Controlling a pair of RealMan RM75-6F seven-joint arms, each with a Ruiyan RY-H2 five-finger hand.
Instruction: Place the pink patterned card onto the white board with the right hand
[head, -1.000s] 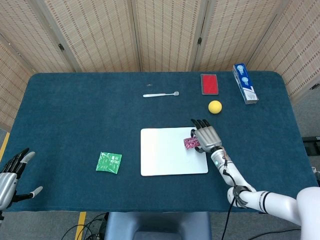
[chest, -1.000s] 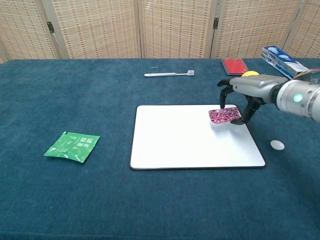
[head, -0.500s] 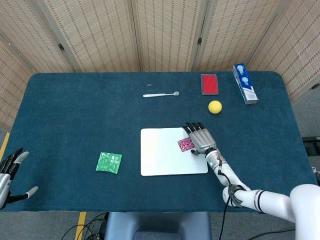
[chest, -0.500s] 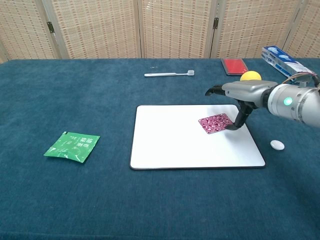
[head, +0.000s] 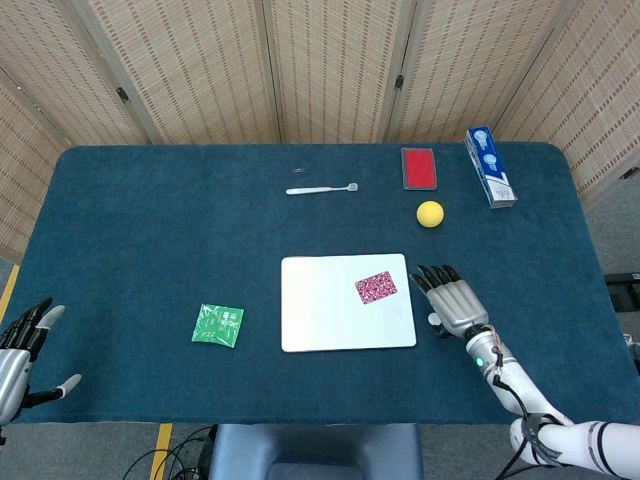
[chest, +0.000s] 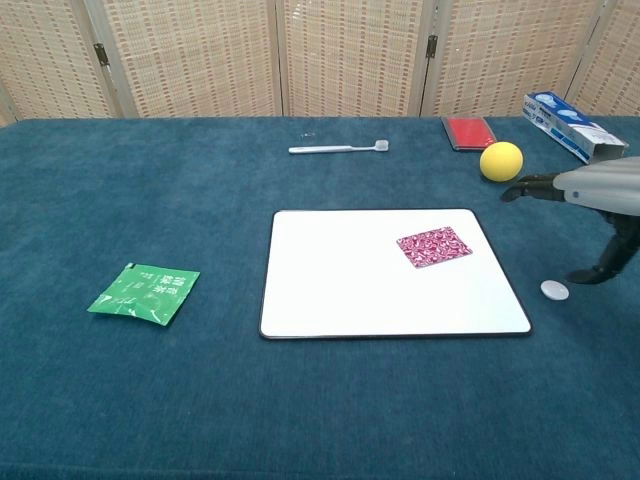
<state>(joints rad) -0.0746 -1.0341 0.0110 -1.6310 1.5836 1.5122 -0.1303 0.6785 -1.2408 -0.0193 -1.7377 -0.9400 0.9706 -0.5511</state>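
Note:
The pink patterned card lies flat on the right part of the white board, touched by nothing. My right hand hovers off the board's right edge with its fingers spread and nothing in it. My left hand sits at the table's near left corner, fingers apart and holding nothing; only the head view shows it.
A green sachet lies left of the board. Behind the board are a toothbrush, a red case, a yellow ball and a blue box. A small white disc lies right of the board.
My right hand has let go of the pink card, which now lies flat on the board, and has drawn back to the right, off the board. My left hand has barely shifted.

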